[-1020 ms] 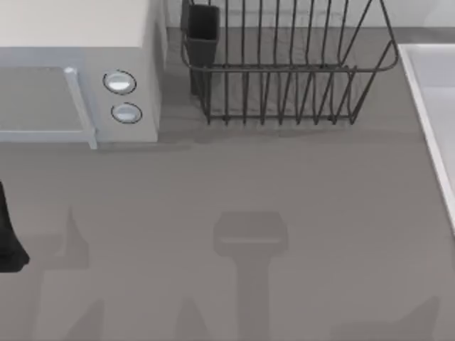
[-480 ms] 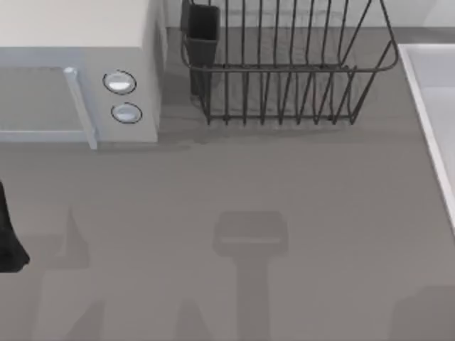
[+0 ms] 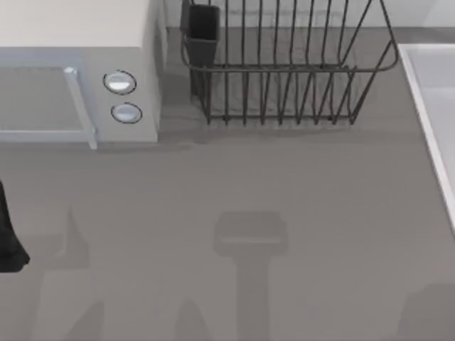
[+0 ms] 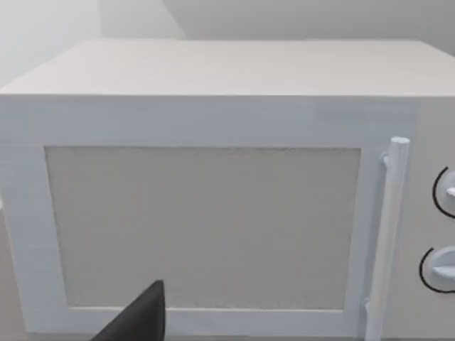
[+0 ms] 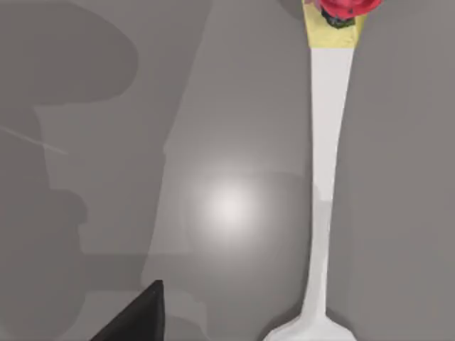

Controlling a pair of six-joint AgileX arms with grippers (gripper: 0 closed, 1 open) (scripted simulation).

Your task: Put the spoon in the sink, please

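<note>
White spoon (image 5: 323, 185) lies flat on the table (image 3: 234, 185) beneath your right arm, ungrasped; whether either gripper is spread you cannot tell. Sink (image 3: 434, 92) waits at the right edge: everything remains.

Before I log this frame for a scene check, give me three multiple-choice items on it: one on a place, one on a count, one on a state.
1. Where is the sink in the top view?
A. right edge
B. left edge
C. centre

2. How many round knobs are on the microwave?
A. one
B. two
C. four

3. How is the spoon in the right wrist view?
A. standing in the dish rack
B. lying flat on the grey table, nothing gripping it
C. lifted off the table in a pincer

Answers:
1 A, its pale rim runs down the right edge.
2 B, two knobs sit one above the other beside the door handle.
3 B, the white handle lies along the table surface with no finger on it.
</note>
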